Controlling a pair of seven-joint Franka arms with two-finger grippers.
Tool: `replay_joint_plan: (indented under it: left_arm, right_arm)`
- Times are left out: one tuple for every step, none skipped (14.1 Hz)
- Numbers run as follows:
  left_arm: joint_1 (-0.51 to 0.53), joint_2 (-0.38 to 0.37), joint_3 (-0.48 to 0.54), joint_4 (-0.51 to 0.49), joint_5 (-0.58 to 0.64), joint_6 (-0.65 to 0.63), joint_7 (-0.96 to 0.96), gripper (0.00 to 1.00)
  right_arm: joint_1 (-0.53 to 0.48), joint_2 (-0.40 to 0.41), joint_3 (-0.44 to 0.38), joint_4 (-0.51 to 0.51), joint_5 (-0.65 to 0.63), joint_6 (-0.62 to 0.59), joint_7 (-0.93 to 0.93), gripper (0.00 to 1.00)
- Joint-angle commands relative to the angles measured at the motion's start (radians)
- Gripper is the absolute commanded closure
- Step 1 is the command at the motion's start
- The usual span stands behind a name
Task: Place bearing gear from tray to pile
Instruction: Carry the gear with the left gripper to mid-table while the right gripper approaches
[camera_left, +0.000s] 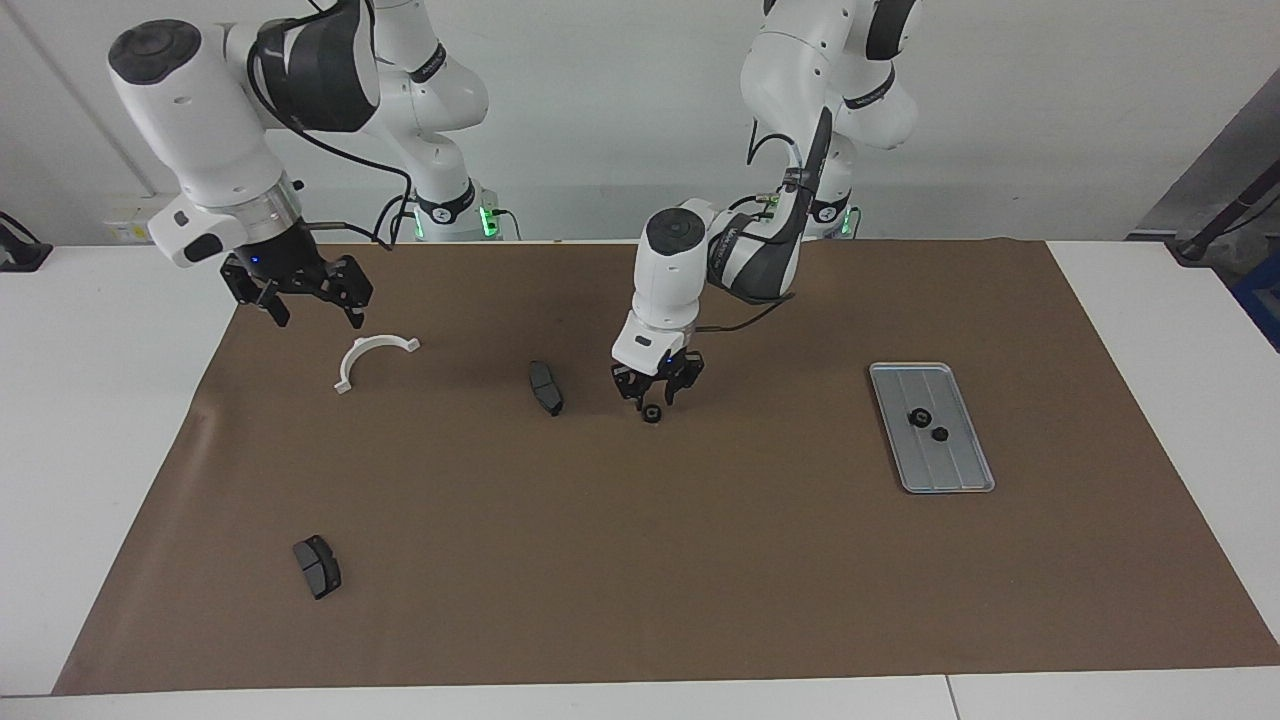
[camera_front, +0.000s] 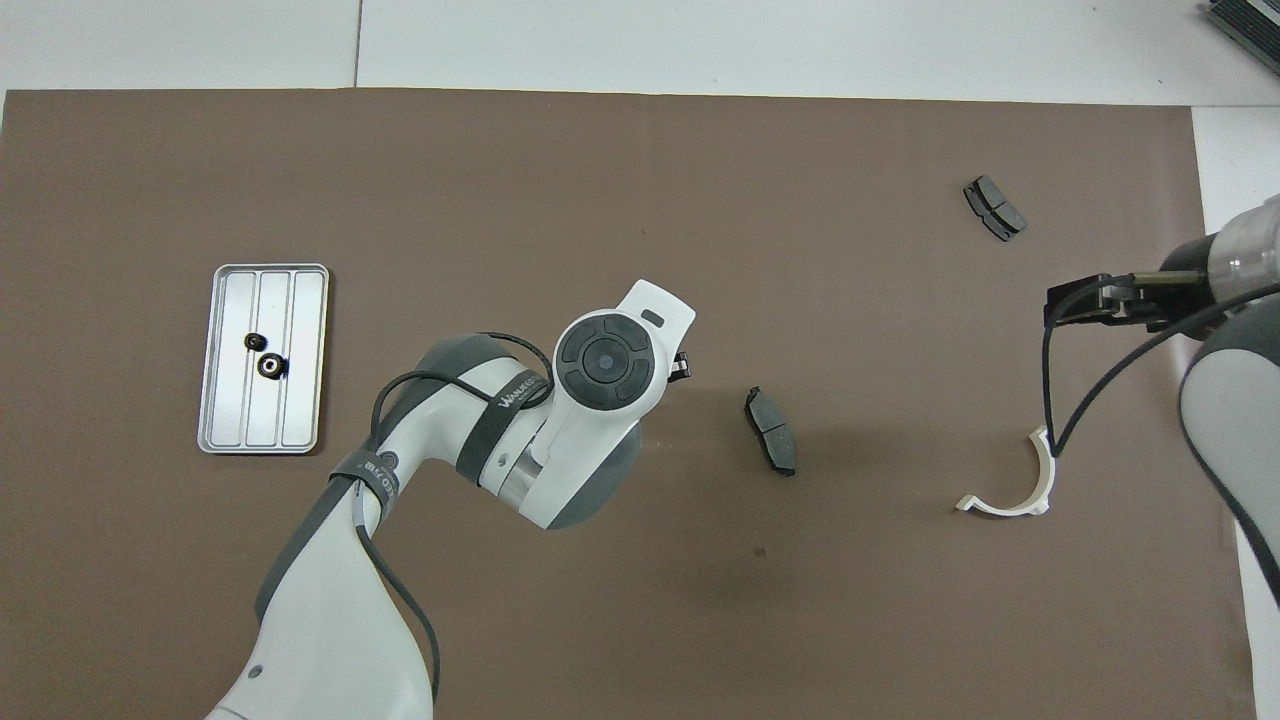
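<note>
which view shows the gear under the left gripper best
The facing view: the small black gear shows clearly on the brown mat beside the nearer brake pad, just below the left gripper. In the overhead view the left arm's wrist covers it.

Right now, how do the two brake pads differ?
The brake pad beside the left gripper lies midway along the mat; the other pad lies farther from the robots, toward the right arm's end. The first is seen more edge-on and looks slimmer; the second shows its broad face. Both are dark grey, curved, and untouched.
</note>
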Motion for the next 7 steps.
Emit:
replay_joint_plan:
  left_arm:
    - [0.020, -0.024, 0.024, -0.010, -0.010, 0.008, 0.012, 0.00]
    - [0.066, -0.035, 0.030, -0.002, -0.010, -0.008, 0.019, 0.00]
    - [0.130, -0.063, 0.028, 0.011, -0.010, -0.027, 0.047, 0.00]
    - [0.202, -0.077, 0.025, 0.013, -0.010, -0.050, 0.115, 0.00]
    - [0.264, -0.093, 0.025, 0.011, -0.010, -0.079, 0.196, 0.00]
    - [0.311, -0.097, 0.027, 0.005, -0.011, -0.105, 0.267, 0.00]
    - [0.368, -0.101, 0.028, -0.001, -0.011, -0.114, 0.318, 0.00]
  right_arm:
    - [0.012, 0.039, 0.004, -0.008, 0.020, 0.073, 0.012, 0.00]
    - [0.026, 0.053, 0.004, -0.006, 0.020, 0.079, 0.015, 0.00]
    - [0.041, 0.059, 0.004, -0.006, 0.021, 0.091, 0.027, 0.00]
    - [0.063, 0.071, 0.004, -0.008, 0.023, 0.113, 0.066, 0.00]
    - [0.087, 0.083, 0.004, -0.005, 0.023, 0.126, 0.099, 0.00]
    - [0.122, 0.100, 0.004, -0.005, 0.024, 0.154, 0.139, 0.00]
    - [0.167, 0.117, 0.004, -0.003, 0.024, 0.175, 0.199, 0.00]
